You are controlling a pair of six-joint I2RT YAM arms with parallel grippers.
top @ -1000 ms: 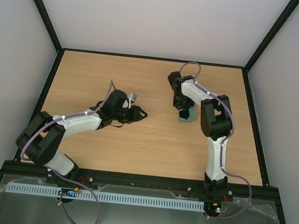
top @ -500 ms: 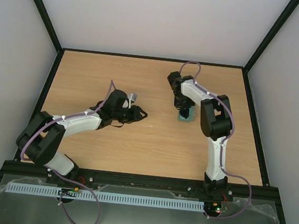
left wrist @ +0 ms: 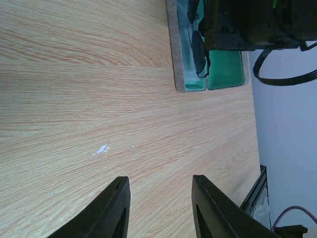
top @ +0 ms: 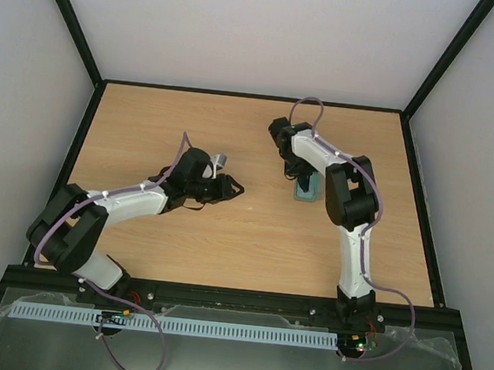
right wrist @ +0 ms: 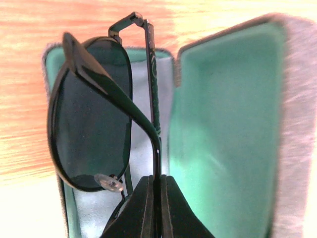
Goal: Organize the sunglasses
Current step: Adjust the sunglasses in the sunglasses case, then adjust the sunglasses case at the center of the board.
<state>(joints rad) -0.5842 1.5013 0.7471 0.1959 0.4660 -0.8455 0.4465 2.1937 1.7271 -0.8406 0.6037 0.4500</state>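
Observation:
The sunglasses (right wrist: 91,124), with dark lenses and a thin dark frame, hang in my right gripper (right wrist: 159,181), which is shut on the frame. They sit just over the open grey case (right wrist: 223,124) with green lining and a pale cloth in its left half. In the top view the case (top: 308,191) lies at table centre-right under my right gripper (top: 301,178). The left wrist view shows the case (left wrist: 225,74) and a dark lens (left wrist: 197,49) beneath the right arm. My left gripper (left wrist: 158,191) is open and empty above bare wood, also in the top view (top: 232,187).
A small grey knob-like object (top: 220,160) sits beside the left arm's wrist. A white scuff (left wrist: 102,148) marks the wood ahead of the left fingers. Black frame rails (top: 255,96) bound the table's back and sides.
My right arm's wrist has shifted slightly left and back over the case with the sunglasses. The left arm has not moved.

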